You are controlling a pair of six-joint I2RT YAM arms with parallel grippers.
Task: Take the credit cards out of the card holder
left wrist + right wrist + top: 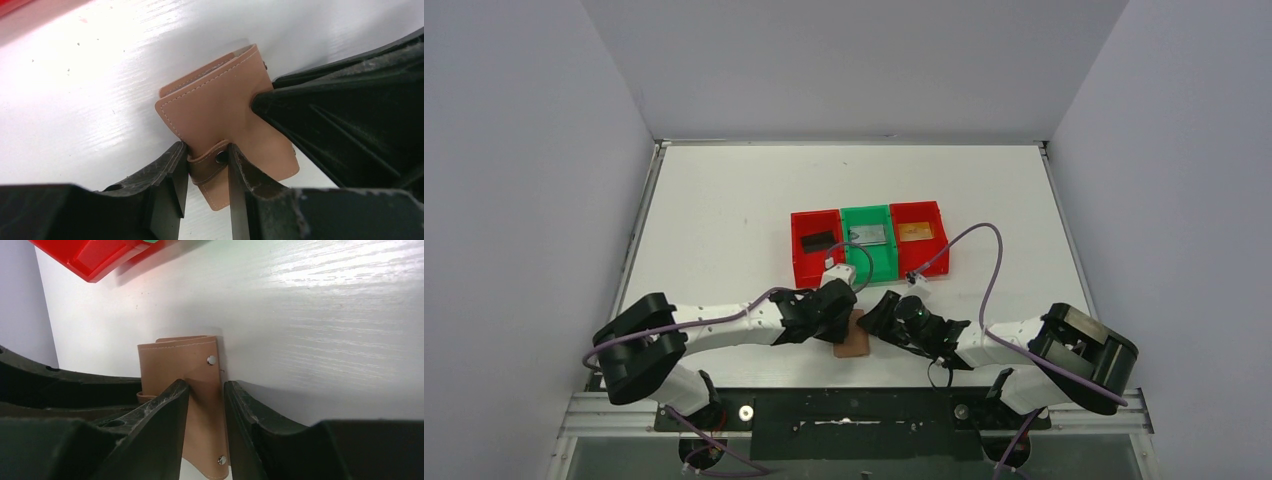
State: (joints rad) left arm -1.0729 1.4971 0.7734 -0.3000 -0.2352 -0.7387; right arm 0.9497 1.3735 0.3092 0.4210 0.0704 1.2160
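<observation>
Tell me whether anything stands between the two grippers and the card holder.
Nothing visible does. Both are at the card holder, which lies closed on the table: the left gripper has its strap tab between its fingers, and the right gripper straddles the edge with the snaps.

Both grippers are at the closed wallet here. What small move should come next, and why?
Probably the left gripper should pull the strap tab up to pop its snap while the right gripper holds the wallet down. The wallet lies closed on the table; the left gripper pinches the tab and the right clamps the wallet's edge.
</observation>
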